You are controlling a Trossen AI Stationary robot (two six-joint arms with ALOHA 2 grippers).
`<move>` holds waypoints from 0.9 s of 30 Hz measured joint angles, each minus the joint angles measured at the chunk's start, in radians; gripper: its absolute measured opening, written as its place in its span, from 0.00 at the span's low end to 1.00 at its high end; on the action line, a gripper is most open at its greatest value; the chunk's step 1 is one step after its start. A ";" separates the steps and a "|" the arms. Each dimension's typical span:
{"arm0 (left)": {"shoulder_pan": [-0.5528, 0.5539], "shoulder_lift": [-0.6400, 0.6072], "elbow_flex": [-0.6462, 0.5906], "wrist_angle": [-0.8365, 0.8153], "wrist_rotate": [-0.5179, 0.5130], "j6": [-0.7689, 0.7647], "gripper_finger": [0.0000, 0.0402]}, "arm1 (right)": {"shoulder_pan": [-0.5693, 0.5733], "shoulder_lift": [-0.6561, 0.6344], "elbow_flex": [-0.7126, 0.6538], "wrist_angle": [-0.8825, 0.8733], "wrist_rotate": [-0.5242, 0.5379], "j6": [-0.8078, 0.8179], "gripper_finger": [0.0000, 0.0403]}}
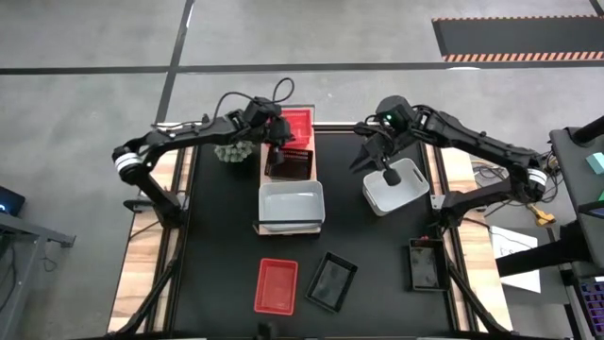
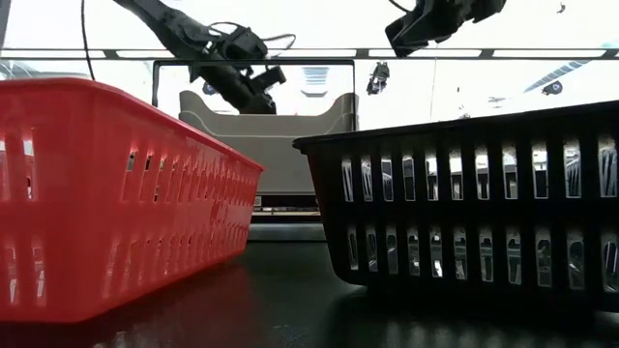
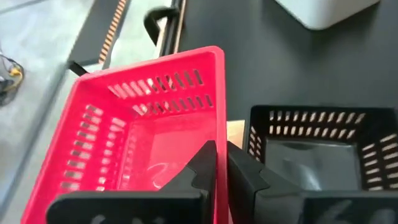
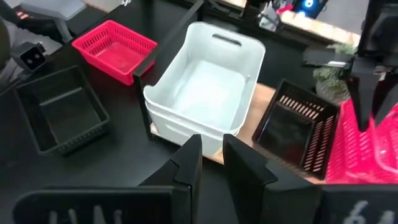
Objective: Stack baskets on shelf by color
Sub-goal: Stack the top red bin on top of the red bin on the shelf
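The left tool [image 1: 275, 129] is clenching a red basket's [image 1: 295, 124] wall at upper centre; the right tool [image 1: 376, 162], grip unclear, is hovering over a white basket [image 1: 404, 189].

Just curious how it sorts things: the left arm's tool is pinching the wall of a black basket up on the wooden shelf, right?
Not quite. The basket pinched is red, not black. The left wrist view shows the left tool shut on the side wall of the red basket; the black basket sits beside it, untouched. The high view puts both on the wooden shelf.
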 joint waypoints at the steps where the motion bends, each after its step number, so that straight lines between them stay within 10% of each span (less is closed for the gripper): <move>1: 0.002 0.007 0.000 0.003 -0.001 0.000 0.01 | 0.000 -0.002 -0.013 0.008 0.000 0.006 0.15; 27: 0.039 0.014 -0.001 0.013 -0.009 0.009 0.01 | 0.000 -0.013 -0.136 0.108 0.001 0.035 0.15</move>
